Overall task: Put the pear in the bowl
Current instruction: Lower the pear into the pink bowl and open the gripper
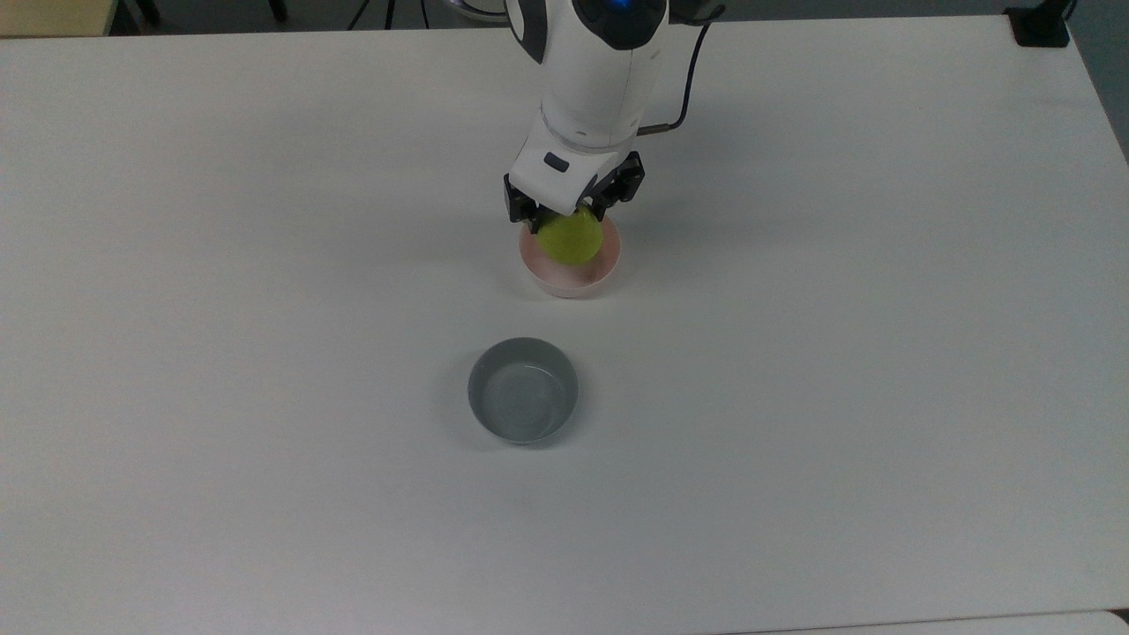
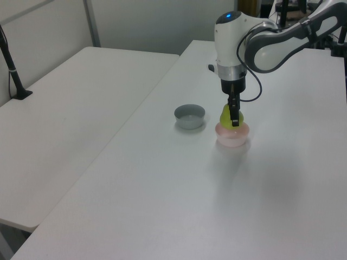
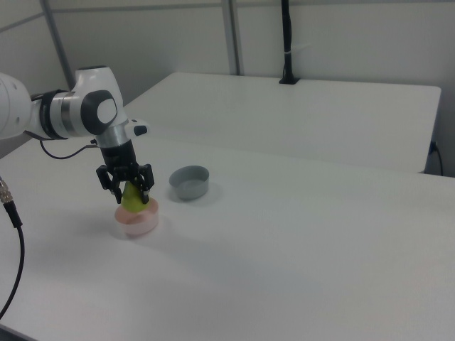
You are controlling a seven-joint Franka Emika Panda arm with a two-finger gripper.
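The jaws are pinching the pear, which is hanging straight over the pink bowl, seemingly dipping inside its rim.

In the top view the arm runs off the upper edge, so its base is cut away, and the tabletop is clipped along the lower edge and at the right. The pincer covers the top of the pear, hiding the stem, and the pear in turn hides part of the inside of the bowl; whether the fruit touches the bowl's floor cannot be told. In the left view a black finger crosses the pear and the arm leaves by the right edge. In the right view the arm is cut by the left edge, and the bowl's far rim is hidden behind the pear.
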